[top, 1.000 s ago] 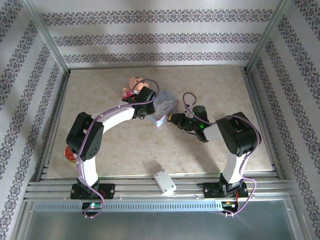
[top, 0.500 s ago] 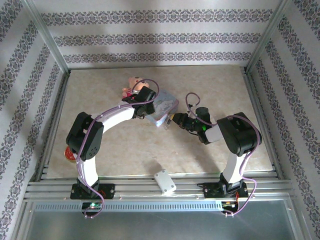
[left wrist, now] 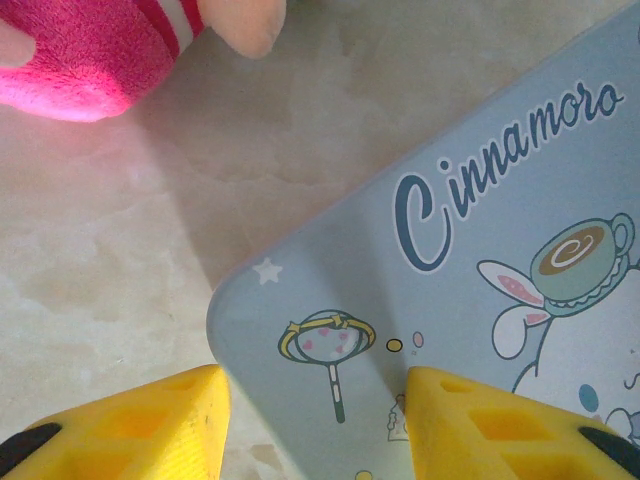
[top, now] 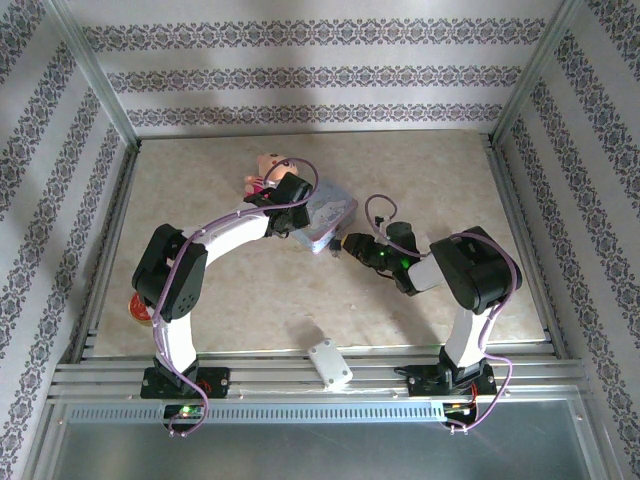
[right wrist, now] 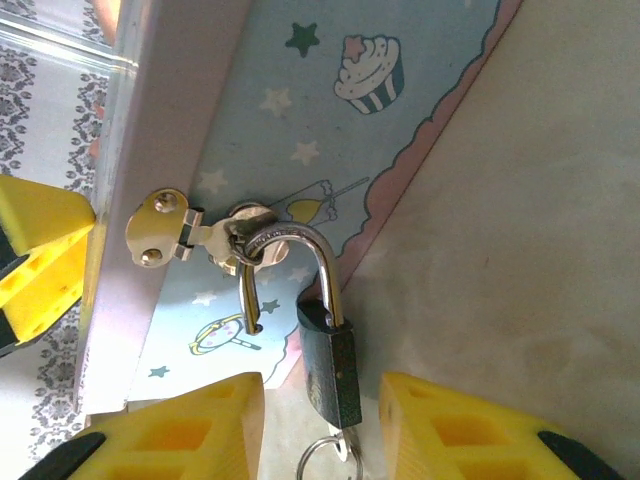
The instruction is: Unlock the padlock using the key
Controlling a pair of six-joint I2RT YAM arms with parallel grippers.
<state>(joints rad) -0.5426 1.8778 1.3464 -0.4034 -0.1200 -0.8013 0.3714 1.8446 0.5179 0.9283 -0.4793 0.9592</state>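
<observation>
Right gripper (right wrist: 322, 400) widened since earlier, straddles padlock (right wrist: 332, 360), not pinching. Padlock hangs on tin (right wrist: 330, 120) hasp (right wrist: 165, 232), key (right wrist: 340, 448) in base. Likely light, rigid, slick: hold flat body sides. Left gripper (left wrist: 315, 405) at tin corner, grip unclear.

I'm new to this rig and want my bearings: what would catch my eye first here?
The light-blue cartoon tin sits mid-table, and the small dark padlock hangs from its hasp, one shackle leg out of the body and a key ring at its base. The right hand frames the padlock, yellow fingers apart from it. A pink plush toy lies just beyond the tin.
</observation>
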